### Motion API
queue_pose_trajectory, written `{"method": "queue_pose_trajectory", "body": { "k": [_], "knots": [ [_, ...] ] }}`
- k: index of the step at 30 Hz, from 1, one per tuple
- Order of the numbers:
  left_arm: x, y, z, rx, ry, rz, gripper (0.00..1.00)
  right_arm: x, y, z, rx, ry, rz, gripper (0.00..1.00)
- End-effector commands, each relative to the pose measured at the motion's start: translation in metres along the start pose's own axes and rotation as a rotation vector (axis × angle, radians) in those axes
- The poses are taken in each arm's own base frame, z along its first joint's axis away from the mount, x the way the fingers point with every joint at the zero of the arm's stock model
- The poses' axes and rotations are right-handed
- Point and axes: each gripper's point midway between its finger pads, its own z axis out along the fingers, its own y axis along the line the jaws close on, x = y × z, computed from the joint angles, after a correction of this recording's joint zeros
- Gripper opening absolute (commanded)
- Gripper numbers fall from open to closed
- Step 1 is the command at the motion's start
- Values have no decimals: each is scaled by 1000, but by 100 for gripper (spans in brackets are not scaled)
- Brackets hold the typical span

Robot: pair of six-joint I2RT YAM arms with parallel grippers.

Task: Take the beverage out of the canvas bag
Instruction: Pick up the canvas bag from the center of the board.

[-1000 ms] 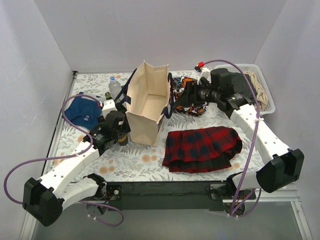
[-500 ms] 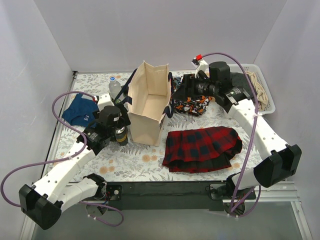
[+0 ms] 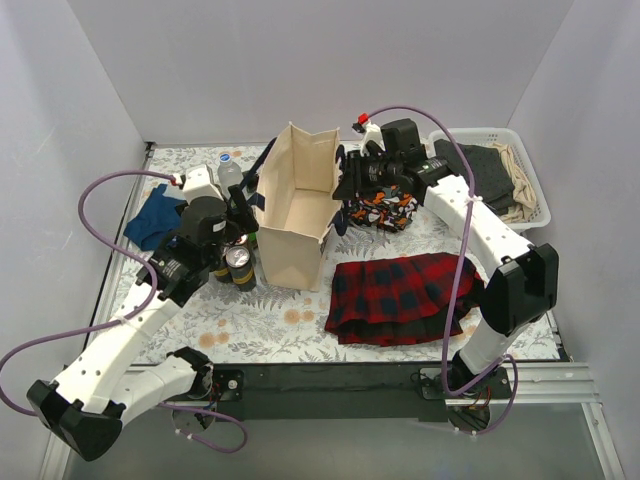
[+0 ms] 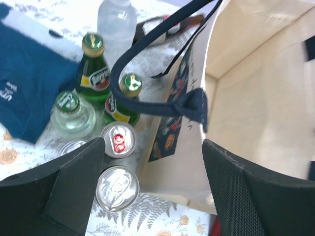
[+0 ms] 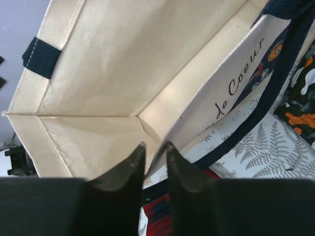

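Right end effector pinches the canvas bag rim; left end effector hangs spread wide beside it.

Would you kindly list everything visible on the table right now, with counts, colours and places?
canvas bag: one, cream, navy handles, centre
green bottles: two, left of bag
water bottle: one, clear, behind them
green-capped bottle: one, clear, beside them
cans: at least two, black-gold with silver lids, beside bag
blue cloth: one, far left
plaid cloth: one, red-black, front right
patterned cloth: one, dark-orange, right of bag
basket: one, white, far right, holding cloths
left gripper: open, over bag's left rim
right gripper: narrow gap, at bag's right rim
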Motion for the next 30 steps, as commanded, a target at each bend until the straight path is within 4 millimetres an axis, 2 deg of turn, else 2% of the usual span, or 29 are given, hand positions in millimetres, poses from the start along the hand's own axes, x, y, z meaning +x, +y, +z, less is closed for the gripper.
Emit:
{"method": "queue_pose_trajectory", "body": {
  "k": [1, 2, 6, 13, 20, 23, 24, 25, 30],
  "knots": [
    [-29, -10, -11, 40, -55, -4, 78, -22, 7, -8, 21, -48, -58, 16],
    [-31, -11, -11, 40, -58, -2, 78, -24, 4, -9, 40, -57, -65, 10],
    [-30, -11, -9, 36, -57, -1, 78, -31, 7, -13, 43, -75, -77, 1],
    [-28, -9, -7, 23, -59, 4, 79, -37, 21, -9, -42, -76, -88, 1],
    [-24, -4, -5, 1, -57, 10, 79, -47, 53, -1, -235, -71, -68, 1],
    [-24, -3, -5, -1, -60, 5, 79, -52, 62, -1, -297, -96, -49, 1],
    [-24, -2, -5, -5, -61, 6, 79, -49, 62, 1, -309, -93, -34, 1],
    [-24, -1, -5, -8, -63, 4, 79, -55, 68, -2, -332, -126, -49, 1],
    [-22, 0, -5, -12, -61, 4, 79, -60, 82, -9, -414, -161, -21, 1]
  ]
}}
